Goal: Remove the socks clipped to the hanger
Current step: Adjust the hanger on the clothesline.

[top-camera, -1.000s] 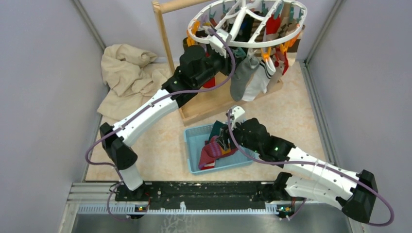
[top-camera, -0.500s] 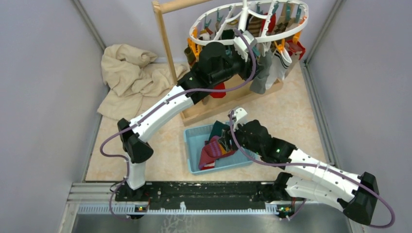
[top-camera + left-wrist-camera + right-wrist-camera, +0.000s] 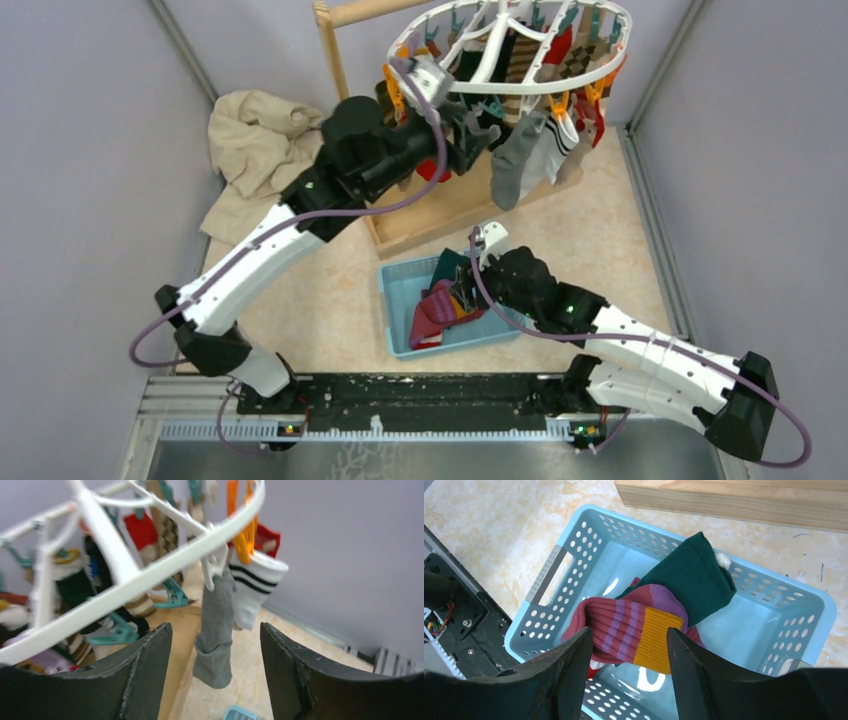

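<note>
Right gripper (image 3: 629,635) is over the light blue basket (image 3: 774,600), fingers spread, nothing between them. In the basket: a maroon striped sock (image 3: 624,627) partly overlapping a dark green sock (image 3: 696,577). Farther back, the left gripper (image 3: 215,630) is raised just under the near rim of the hanger (image 3: 150,572), jaws wide apart and empty. A grey sock (image 3: 216,605) hangs from a white clip beyond the fingers, framed between them, not touched. A white black-striped sock (image 3: 255,587) hangs beside it on an orange clip. More socks are clipped round the frame. The hanger hangs from the wooden stand (image 3: 340,70); a beige cloth (image 3: 255,150) is heaped at far left.
</note>
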Motion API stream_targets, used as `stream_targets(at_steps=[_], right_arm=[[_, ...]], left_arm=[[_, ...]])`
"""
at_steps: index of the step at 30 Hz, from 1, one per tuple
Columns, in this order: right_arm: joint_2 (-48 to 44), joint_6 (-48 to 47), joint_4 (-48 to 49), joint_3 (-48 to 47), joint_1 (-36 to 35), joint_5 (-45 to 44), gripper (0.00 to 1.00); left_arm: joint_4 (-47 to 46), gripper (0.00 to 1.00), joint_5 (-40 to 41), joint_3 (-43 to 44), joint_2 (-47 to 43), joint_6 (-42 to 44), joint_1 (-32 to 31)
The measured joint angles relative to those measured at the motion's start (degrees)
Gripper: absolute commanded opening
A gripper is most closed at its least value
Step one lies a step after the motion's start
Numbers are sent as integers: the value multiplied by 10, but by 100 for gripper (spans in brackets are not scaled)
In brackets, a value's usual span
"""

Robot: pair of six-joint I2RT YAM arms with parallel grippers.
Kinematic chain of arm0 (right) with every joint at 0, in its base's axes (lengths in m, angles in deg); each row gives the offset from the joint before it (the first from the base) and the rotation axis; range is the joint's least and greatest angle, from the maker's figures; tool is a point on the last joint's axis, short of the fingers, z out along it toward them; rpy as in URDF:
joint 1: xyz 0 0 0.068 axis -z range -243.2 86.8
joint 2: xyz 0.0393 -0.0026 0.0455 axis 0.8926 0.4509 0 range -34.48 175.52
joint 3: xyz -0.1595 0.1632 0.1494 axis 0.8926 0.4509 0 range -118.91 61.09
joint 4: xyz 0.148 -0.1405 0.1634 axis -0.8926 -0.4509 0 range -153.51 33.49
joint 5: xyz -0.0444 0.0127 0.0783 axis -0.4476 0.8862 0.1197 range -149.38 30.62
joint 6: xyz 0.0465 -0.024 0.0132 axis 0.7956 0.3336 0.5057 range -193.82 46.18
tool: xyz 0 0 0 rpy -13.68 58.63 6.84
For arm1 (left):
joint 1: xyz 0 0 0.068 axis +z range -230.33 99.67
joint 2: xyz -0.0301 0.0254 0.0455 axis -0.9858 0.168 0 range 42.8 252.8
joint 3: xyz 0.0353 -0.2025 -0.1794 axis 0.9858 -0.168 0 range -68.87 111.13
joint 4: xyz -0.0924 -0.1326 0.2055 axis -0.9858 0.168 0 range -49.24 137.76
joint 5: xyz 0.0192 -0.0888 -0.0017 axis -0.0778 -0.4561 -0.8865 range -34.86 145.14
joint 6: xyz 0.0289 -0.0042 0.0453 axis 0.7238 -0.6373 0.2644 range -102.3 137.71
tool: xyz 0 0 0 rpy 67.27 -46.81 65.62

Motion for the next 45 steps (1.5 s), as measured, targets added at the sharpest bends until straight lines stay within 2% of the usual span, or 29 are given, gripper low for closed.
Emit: stream_targets(at_steps=[5,9,11,18,23,29,37,45], right_arm=[[9,7,3,0,0,4,57],[9,8,4,0,0,6,57],[9,8,4,0,0,7,57],[9,10,4,0,0,11,57],[8,17,6,2,0,16,57],[8,18,8,5,0,17,57],[6,18,14,8,0,16,57],[-5,19,11,7,0,-12,57]], left_arm=[[0,77,83,-5,-79,-25,0],[5,75,150,3,-99,-32,7],[12,74,160,27,-81,-33,19],[45,74,163,178,73,4,82],[64,73,143,267,165,14,126],[80,64,115,277,186,10,165],[70,62,30,256,183,0,153],[53,62,-17,249,181,-4,113]])
